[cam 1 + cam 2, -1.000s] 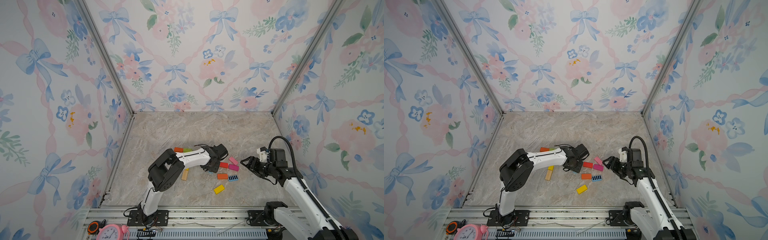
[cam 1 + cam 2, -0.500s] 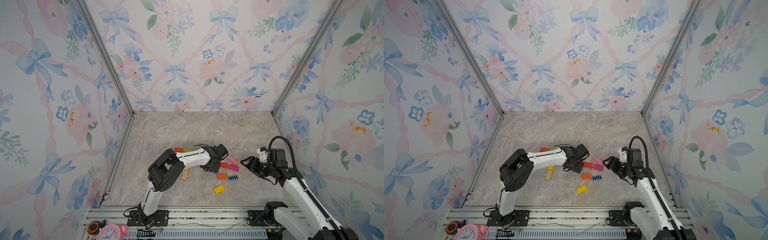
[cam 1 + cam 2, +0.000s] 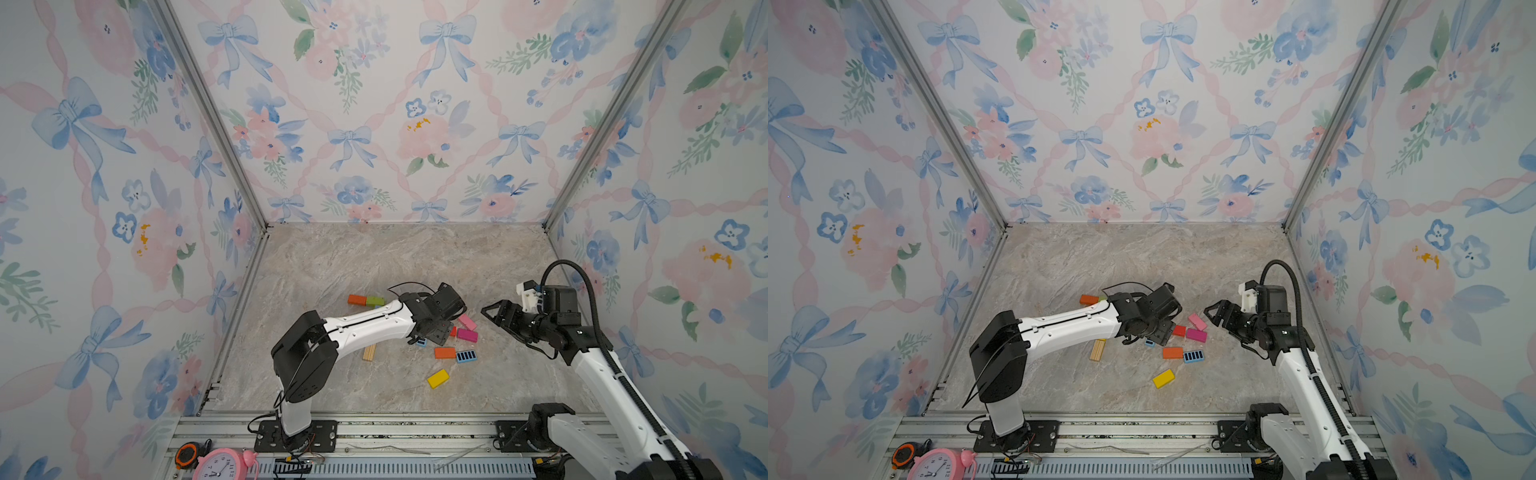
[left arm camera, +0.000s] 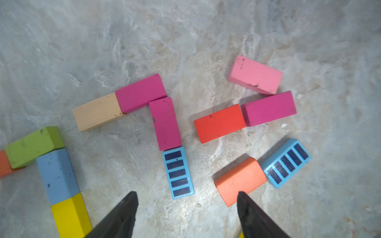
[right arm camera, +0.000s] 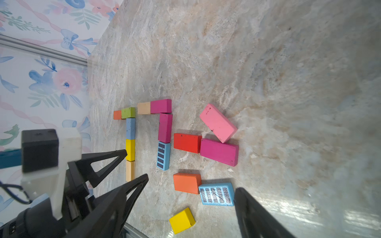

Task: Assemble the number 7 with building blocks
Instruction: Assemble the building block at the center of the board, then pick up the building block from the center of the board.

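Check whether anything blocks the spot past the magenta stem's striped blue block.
No block lies there: the floor is bare. But the open left claw hangs over that spot, and an orange block sits close beside it, apart from the striped blue block.

The left arm (image 3: 365, 326) stretches from its base at the front edge of the grey marbled stone-look tabletop (image 3: 374, 257) toward the tabletop's middle. Its elbow is bent, its white forearm is nearly level and its wrist is turned downward. The left gripper (image 4: 186, 197) hangs close above the tabletop, jaws spread wide and empty. The right arm (image 3: 598, 365) rises from the tabletop's front right corner and leans inward. The right gripper (image 3: 488, 316) points toward the tabletop's middle, raised off it, jaws parted and holding nothing.
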You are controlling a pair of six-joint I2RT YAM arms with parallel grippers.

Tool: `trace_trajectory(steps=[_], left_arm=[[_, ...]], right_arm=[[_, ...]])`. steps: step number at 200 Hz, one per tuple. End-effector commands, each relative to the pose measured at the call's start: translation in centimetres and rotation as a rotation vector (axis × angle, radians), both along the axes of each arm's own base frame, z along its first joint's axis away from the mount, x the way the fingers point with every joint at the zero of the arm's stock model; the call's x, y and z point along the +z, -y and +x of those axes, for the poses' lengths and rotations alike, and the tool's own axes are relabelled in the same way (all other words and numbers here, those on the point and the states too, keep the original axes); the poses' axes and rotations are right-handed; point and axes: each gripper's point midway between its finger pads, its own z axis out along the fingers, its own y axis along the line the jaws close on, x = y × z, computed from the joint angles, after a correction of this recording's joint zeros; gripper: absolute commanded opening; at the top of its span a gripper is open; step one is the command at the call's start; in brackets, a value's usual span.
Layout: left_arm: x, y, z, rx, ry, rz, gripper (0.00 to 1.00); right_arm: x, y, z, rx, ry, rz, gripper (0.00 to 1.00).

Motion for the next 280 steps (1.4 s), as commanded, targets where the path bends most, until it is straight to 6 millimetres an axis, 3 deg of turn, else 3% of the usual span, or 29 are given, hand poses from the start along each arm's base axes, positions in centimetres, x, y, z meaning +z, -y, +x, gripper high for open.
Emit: trace_trajectory(steps=[1, 46, 101, 133, 174, 218, 280], left_arm=[[1.7, -1.0, -0.3, -0.037, 0.06, 0.004, 0.79], [2.7, -0.5, -3.0, -0.152, 0.037, -0.072, 0.8], [2.4, 3.4, -7.5, -0.378, -0.045, -0.14, 0.78], [0.5, 5.7, -9.0, -0.474, -0.095, -0.119, 0.76], [-1.8, 9.0, -9.1, -0.547, -0.118, -0.084, 0.71], [-4.1, 11.4, -7.8, -0.56, -0.114, -0.022, 0.68], [-8.1, 12.0, -6.3, -0.558, -0.127, 0.087, 0.67]], right_arm=[[1.4, 0.3, -0.2, 0.008, 0.012, -0.017, 0.85], [2.3, 1.1, -0.4, -0.007, 0.004, -0.055, 0.87], [3.2, 2.4, -1.1, -0.054, -0.013, 0.005, 0.87], [3.4, 3.0, -2.1, -0.078, 0.0, 0.013, 0.87], [3.0, 2.9, -2.5, -0.09, 0.017, 0.038, 0.86], [2.6, 2.5, -2.4, -0.072, 0.011, 0.063, 0.86], [2.0, 2.4, -2.5, -0.065, 0.003, 0.062, 0.86]])
